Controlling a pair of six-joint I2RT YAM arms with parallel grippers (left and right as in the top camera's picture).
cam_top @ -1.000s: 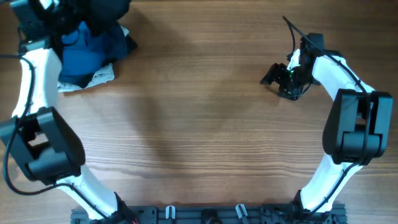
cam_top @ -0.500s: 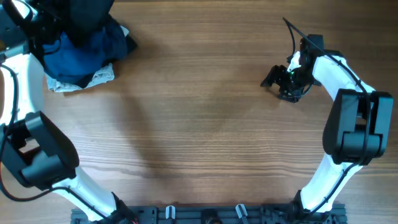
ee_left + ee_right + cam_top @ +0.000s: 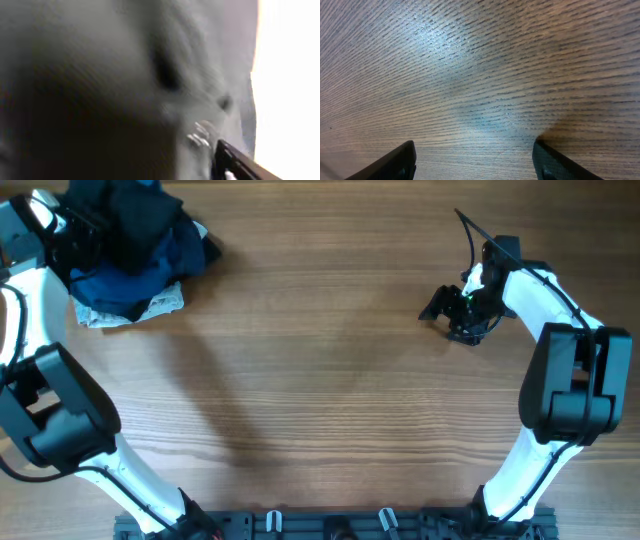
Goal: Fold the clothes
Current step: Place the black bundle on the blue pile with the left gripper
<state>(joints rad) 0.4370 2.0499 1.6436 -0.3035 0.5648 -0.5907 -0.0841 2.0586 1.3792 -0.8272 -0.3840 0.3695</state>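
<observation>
The clothes [image 3: 135,270] lie in a heap at the table's far left corner: a dark garment [image 3: 135,220] on top, a blue one [image 3: 115,282] under it, and a pale patterned cloth [image 3: 165,302] at the bottom edge. My left gripper [image 3: 85,228] is at the heap's left side, pressed against the dark garment. In the left wrist view, blurred dark and grey fabric [image 3: 125,90] fills the frame. Only one finger [image 3: 235,162] shows there, so its jaws cannot be read. My right gripper [image 3: 455,305] hovers open over bare wood [image 3: 480,75], holding nothing.
The wooden table [image 3: 330,380] stretches between the two arms. The right arm's black cable [image 3: 468,228] sticks out toward the far edge. The arm bases and a black rail [image 3: 330,525] line the near edge.
The left arm has swung left and the dark garment has come down onto the heap, which has stayed in place. The right arm has not moved.
</observation>
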